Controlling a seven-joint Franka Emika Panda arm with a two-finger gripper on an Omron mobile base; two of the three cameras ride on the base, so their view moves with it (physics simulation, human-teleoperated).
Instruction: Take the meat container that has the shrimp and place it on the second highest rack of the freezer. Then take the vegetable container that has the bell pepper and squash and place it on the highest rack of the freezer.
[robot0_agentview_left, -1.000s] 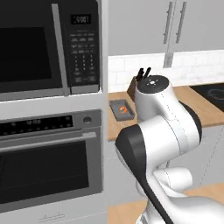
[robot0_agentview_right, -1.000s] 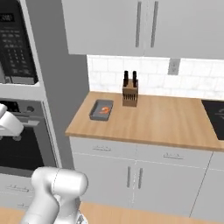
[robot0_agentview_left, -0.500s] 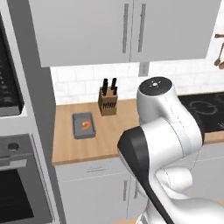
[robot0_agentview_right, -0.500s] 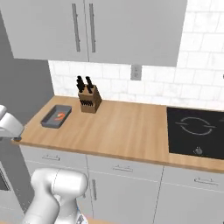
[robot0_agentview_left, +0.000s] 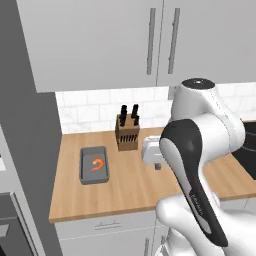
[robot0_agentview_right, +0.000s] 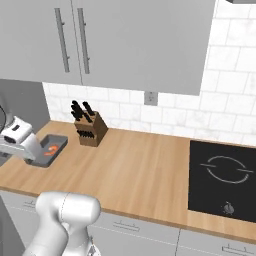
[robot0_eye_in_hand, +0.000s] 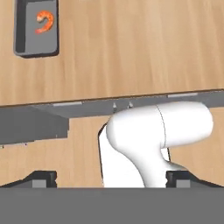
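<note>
The jaws (robot0_eye_in_hand: 111, 177) stand spread wide, holding nothing, above the tabletop (robot0_eye_in_hand: 131, 48) of pale wood grain. Well beyond them sits the meat container (robot0_eye_in_hand: 36, 29), a shallow dark-grey rectangular tray, holding the shrimp (robot0_eye_in_hand: 43, 22), a small glossy orange-red curl. Farther back stands a boxy wooden knife block (robot0_agentview_left: 127, 132) with black handles, against white tiled wall.

A knife block (robot0_agentview_left: 127, 133) stands on the wooden counter (robot0_agentview_left: 130, 185), with a black cooktop (robot0_agentview_right: 223, 179) further along.
</note>
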